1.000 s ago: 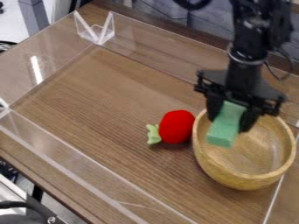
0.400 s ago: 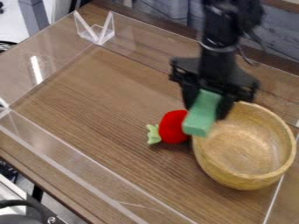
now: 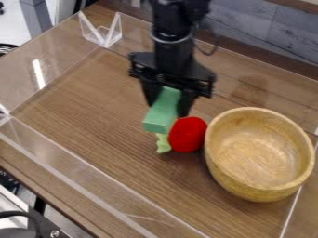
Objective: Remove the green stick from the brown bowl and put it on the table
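My gripper (image 3: 169,94) hangs over the middle of the table (image 3: 87,102), shut on the top end of the green stick (image 3: 163,112). The stick dangles tilted, its lower end just above the tabletop and close to the left of a red strawberry toy. The brown bowl (image 3: 259,152) stands at the right with nothing inside it, well clear of the gripper.
The red strawberry toy (image 3: 188,134) with a small green leaf lies between the stick and the bowl. Low clear acrylic walls (image 3: 99,31) border the table on all sides. Bare wood stretches to the left of the gripper.
The gripper has carried the green stick up out of the brown bowl and leftward past the strawberry toy, to above the middle of the table. The bowl is now empty.
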`<state>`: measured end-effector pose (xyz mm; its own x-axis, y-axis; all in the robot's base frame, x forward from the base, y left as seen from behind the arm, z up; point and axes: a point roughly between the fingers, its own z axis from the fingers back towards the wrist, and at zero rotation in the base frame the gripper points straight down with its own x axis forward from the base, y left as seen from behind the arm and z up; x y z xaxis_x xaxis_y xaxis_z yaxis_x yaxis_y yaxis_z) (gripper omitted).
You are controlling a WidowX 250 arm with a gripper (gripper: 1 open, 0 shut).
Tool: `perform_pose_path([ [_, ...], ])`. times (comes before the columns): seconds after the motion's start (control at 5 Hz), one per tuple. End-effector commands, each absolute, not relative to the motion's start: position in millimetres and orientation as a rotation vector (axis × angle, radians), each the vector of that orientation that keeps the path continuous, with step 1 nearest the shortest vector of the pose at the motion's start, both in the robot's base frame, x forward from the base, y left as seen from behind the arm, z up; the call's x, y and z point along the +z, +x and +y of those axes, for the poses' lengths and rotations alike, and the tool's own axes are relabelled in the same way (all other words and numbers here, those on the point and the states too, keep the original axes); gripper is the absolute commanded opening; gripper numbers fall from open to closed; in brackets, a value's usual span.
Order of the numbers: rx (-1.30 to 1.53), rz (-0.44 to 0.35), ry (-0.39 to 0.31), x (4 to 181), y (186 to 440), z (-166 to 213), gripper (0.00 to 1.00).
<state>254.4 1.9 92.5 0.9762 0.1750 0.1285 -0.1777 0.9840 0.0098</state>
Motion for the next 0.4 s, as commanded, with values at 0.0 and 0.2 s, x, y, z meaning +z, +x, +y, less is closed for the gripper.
perform_pose_path([
  [0.0,0.205,-0.179,0.031,104.0,257,9,0.0],
  [0.2,0.221,-0.175,0.036,93.7,257,13,0.0],
])
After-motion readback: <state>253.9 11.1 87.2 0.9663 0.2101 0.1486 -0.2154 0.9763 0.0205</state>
